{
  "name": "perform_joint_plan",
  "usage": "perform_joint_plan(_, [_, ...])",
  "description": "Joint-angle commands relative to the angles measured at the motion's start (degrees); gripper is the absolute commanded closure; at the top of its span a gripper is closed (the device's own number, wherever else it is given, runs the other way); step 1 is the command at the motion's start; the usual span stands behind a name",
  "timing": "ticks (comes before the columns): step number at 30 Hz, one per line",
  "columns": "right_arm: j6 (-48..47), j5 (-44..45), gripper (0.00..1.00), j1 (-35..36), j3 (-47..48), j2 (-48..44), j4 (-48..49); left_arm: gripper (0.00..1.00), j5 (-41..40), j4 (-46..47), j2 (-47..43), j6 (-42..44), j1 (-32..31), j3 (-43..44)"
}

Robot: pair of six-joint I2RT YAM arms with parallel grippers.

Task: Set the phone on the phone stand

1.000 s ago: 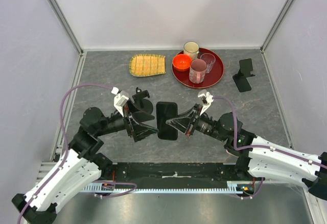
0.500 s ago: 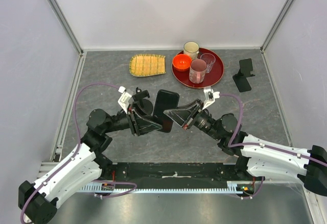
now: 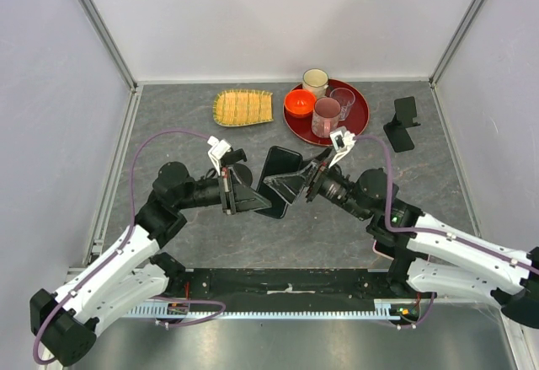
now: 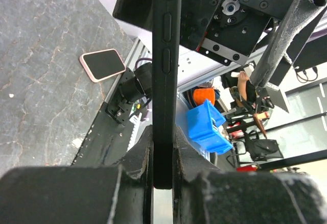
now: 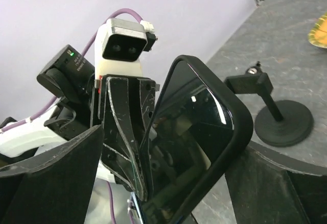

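Observation:
The black phone (image 3: 279, 170) hangs tilted above the table's middle, seen edge-on in the left wrist view (image 4: 164, 71). My left gripper (image 3: 264, 201) is shut on its lower end (image 4: 163, 155). My right gripper (image 3: 284, 188) is open, its fingers (image 5: 56, 168) spread wide either side of the phone's glass face (image 5: 199, 132) without pressing it. The phone stand (image 5: 280, 119), black with a round disc base, stands on the table just beyond the phone. In the top view only part of the phone stand shows behind the left gripper.
A red tray (image 3: 358, 121) with cups and an orange bowl (image 3: 299, 101) sits at the back. A woven yellow mat (image 3: 243, 107) lies left of it. An angled black holder (image 3: 402, 126) is at the back right. A pink-cased phone (image 4: 102, 64) lies near the table's front edge.
The phone was tipped up. My left gripper closed on it, and my right gripper, which had held it, opened.

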Motion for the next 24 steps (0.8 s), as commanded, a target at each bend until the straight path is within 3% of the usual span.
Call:
perform_joint_plan(1, [-4.7,-0.5,0.02,-1.6,6.4,-3.7,-14.8,0.98,1.6,-5.6,0.7,-5.3,-0.1,5.7])
perform_joint_plan(6, [-6.8,-8.5,0.02,-6.0,12.6,-4.5,-24.1,0.98,1.8,-9.1,-2.5,5.0,-0.1,7.5])
perform_joint_plan(10, [-10.1,-17.0,0.05,-7.8,16.5,-1.8,-27.7,0.98,8.0,-9.2,-3.6,12.5,0.0,7.5])
perform_joint_plan(14, [-13.4,-24.0,0.1,-8.4,18.5,0.7,-28.3,0.98,9.2,-20.3,-2.4,22.3,-0.1,10.4])
perform_joint_plan(17, [-15.3,-26.9,0.1,-8.3,18.9,1.4,-28.4,0.98,10.5,-22.6,-2.9,26.2,-0.1,11.5])
perform_joint_plan(24, [-17.1,-34.4,0.26,-8.6,19.9,3.1,-30.5,0.98,13.5,-25.5,-5.1,31.5,-0.1,12.4])
